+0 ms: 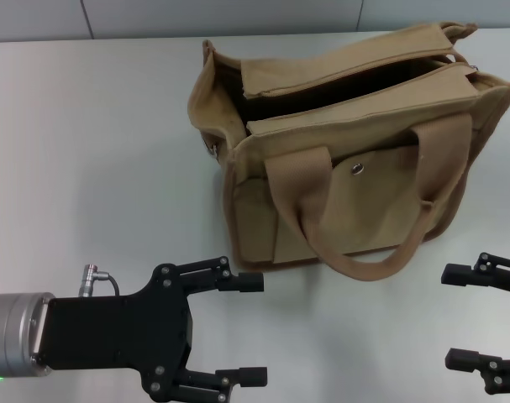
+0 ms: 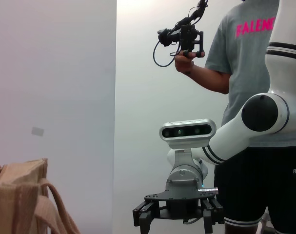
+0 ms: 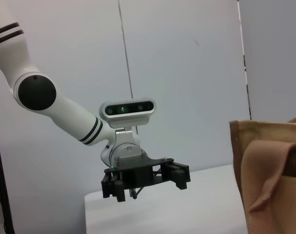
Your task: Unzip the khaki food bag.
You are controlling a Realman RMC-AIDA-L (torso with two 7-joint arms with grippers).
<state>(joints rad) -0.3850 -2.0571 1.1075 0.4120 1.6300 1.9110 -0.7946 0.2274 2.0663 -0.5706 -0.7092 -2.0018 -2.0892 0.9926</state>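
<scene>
Tan canvas marks the boxy khaki food bag (image 1: 347, 159), which stands on the white tabletop (image 1: 86, 151) toward the far right in the head view, its top gaping with the two flaps parted and a dark gap between them. One wide webbing handle (image 1: 381, 252) droops over the front pocket with its silver snap (image 1: 356, 169). Bare tabletop lies to the bag's left and in front of it. The black left hand (image 1: 250, 329) hovers near the front edge, fingers spread, apart from the bag. The right hand (image 1: 473, 317) sits at the right border, fingers also spread, just below the bag's corner.

From the left wrist view, the bag's end (image 2: 21, 195) shows low at one side, with the right hand (image 2: 177, 214) across open space and a person in a grey shirt (image 2: 245, 73) behind.

From the right wrist view, the bag's edge (image 3: 269, 175) is close, and the left hand (image 3: 145, 180) hangs spread above the tabletop.
</scene>
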